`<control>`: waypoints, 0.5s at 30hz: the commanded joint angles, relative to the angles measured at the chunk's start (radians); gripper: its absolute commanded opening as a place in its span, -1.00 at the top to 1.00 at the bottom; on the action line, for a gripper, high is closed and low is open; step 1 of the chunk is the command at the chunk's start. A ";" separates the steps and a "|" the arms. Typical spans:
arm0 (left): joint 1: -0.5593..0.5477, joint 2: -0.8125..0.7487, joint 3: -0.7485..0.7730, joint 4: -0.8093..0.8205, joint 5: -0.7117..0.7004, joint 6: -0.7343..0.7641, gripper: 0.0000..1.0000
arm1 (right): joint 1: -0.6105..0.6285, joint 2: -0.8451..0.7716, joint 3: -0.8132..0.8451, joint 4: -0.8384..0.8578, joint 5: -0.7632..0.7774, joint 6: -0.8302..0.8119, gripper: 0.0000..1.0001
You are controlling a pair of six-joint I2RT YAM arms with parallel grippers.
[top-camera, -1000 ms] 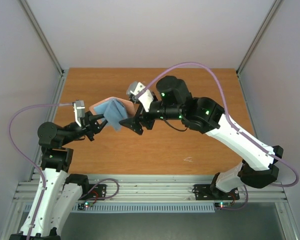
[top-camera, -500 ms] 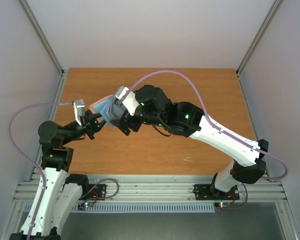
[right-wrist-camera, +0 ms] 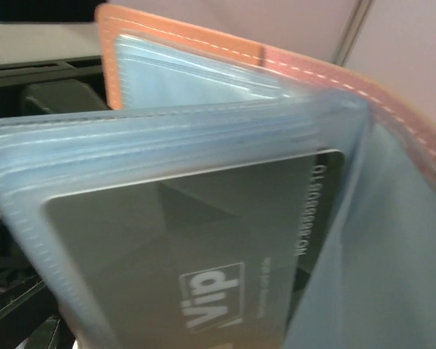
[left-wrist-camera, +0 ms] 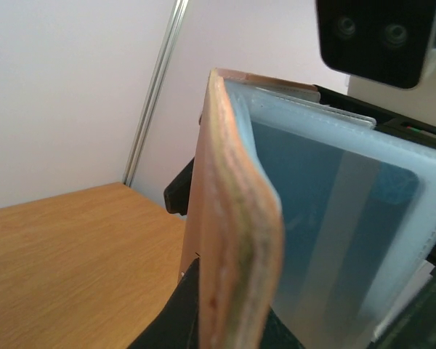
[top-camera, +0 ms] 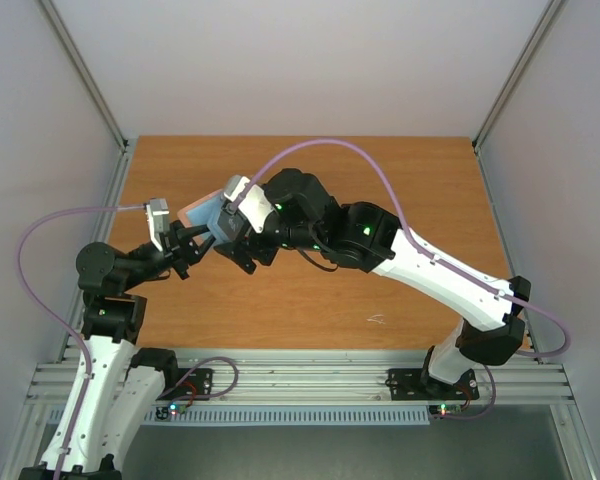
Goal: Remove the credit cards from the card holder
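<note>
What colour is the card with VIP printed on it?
The card is dark grey with pale lettering; the right wrist view shows it best.

Here's the card holder up off the table, over its left half.
My left gripper has its near-left side, my right gripper sits just right of it, a card lies inside one sleeve.

Top view overhead from near edge, down onto table — wrist views close-up, sharing card holder.
</note>
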 commanded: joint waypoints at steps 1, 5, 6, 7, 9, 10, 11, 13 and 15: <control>0.002 -0.007 0.020 0.036 0.003 0.012 1.00 | 0.005 0.007 0.033 0.010 0.098 -0.006 -0.95; 0.002 -0.010 0.017 0.036 0.006 0.013 0.99 | -0.007 -0.028 -0.001 0.029 0.111 -0.019 -0.78; 0.002 -0.011 0.017 0.037 0.006 0.013 0.99 | -0.011 -0.035 -0.007 0.029 0.107 -0.021 -0.73; 0.002 -0.013 0.016 0.037 0.006 0.014 1.00 | -0.017 -0.041 -0.011 0.025 0.104 -0.019 -0.67; 0.002 -0.013 0.017 0.038 0.010 0.014 0.99 | -0.031 -0.051 -0.015 0.016 0.096 -0.014 -0.55; 0.002 -0.013 0.017 0.038 0.011 0.014 1.00 | -0.041 -0.056 -0.019 0.012 0.093 -0.007 -0.51; 0.002 -0.013 0.016 0.038 0.014 0.014 1.00 | -0.050 -0.064 -0.022 0.010 0.089 -0.001 -0.44; 0.002 -0.015 0.016 0.037 0.016 0.014 1.00 | -0.070 -0.073 -0.029 0.005 0.066 0.012 -0.32; 0.002 -0.015 0.015 0.037 0.017 0.014 0.99 | -0.086 -0.079 -0.035 -0.001 0.034 0.021 -0.29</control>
